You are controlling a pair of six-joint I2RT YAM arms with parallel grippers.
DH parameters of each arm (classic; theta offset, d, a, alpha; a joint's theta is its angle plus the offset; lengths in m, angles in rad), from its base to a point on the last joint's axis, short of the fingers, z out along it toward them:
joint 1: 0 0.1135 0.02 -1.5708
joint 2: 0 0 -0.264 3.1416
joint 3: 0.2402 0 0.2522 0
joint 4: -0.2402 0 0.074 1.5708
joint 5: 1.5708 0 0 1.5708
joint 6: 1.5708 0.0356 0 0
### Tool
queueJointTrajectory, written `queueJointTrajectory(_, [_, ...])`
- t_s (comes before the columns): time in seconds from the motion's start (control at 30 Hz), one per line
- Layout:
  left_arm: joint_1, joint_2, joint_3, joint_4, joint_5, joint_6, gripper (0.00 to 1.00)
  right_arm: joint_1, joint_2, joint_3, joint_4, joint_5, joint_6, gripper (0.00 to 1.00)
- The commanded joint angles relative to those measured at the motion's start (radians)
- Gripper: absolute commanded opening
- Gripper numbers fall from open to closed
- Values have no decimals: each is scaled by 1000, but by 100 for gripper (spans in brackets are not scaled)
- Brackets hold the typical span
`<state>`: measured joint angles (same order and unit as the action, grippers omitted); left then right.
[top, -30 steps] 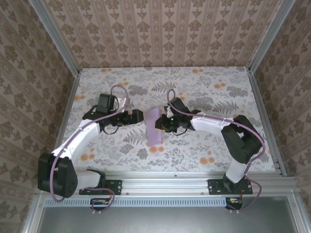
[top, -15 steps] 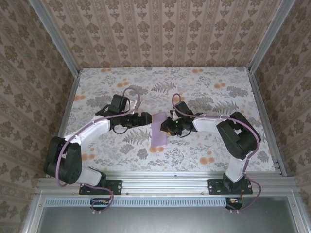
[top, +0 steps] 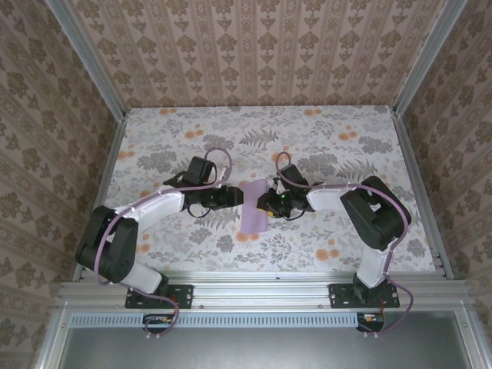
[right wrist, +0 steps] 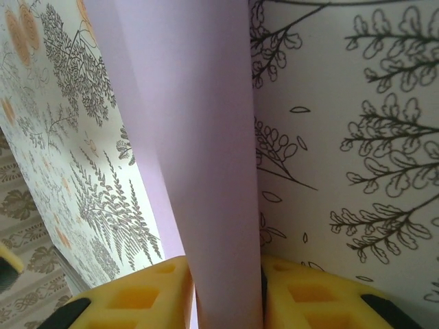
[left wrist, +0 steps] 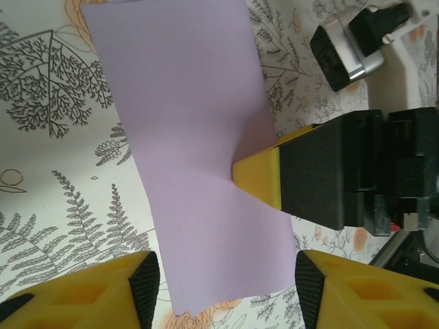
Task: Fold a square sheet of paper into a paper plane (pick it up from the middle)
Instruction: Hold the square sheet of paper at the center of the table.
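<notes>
The left tool stood spread, its jaws either side of the near end of the thin pale lilac paper sheet, just clear of it. The sheet, doubled lengthwise, hung over the middle of the floral-patterned desk, pinched by the right tool. It looked like a creasing step, and next the left jaws needed to close squarely on the fold. A second before, the left tool stood wider and well apart from the sheet.

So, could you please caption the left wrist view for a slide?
Left jaws straddle one end of the lilac paper while right jaws pinch its edge.
</notes>
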<state>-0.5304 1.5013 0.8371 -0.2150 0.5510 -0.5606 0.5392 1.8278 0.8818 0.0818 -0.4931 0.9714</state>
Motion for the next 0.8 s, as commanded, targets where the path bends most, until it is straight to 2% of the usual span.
queueJointTrajectory(0.0, [-24,33,-6,49,-8,-19,49,-2,20,-24,18,43,39,33])
queueJointTrajectory(0.5, [-74,200,57,79,-28,-6,26,-1,4,-65,67,72,111,35])
queueJointTrajectory(0.77, [-90,269,75,66,-52,16,20,4,-10,-60,63,78,99,38])
